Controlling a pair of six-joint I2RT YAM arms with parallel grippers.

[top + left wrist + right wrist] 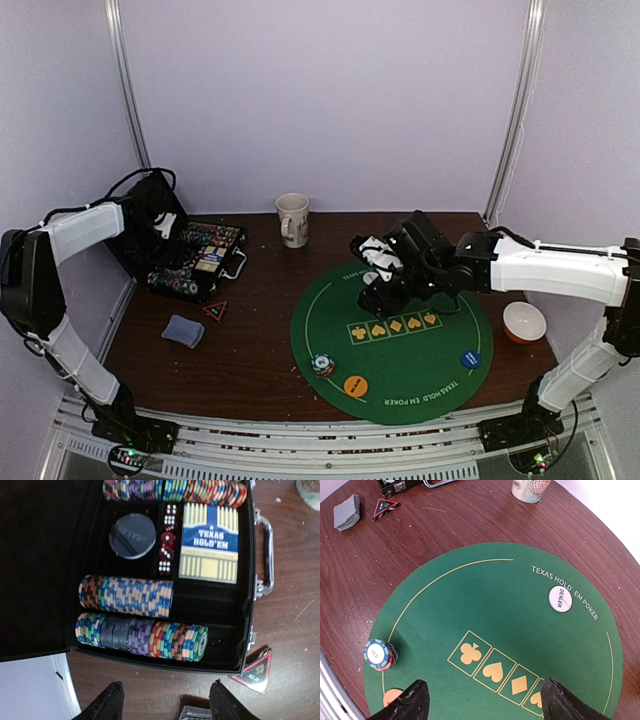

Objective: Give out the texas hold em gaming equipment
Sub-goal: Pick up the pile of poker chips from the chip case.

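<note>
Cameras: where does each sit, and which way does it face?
Top external: above and behind the bases, looking down at the table; left arm and right arm show.
Left wrist: above the open chip case, facing down; left gripper shows.
Right wrist: above the green mat, facing down; right gripper shows.
Shared: both wrist views show the red triangle.

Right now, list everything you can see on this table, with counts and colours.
Poker mat: one, green, round, right side.
Chip stack: one, striped, mat's near-left edge.
Orange disc: one, beside chip stack.
Blue disc: one, mat's near-right edge.
Dealer button: one, white, mat's far side.
Card deck: one, grey-blue, left of mat.
Triangle marker: one, red-black, between deck and case.
Case: one, black, open, far left; holds chip rows, red dice, blue-yellow card box.
Mug: one, beige, far centre.
Bowl: one, pale, right of mat.
Left gripper: open, by case.
Right gripper: open, above mat.
</note>
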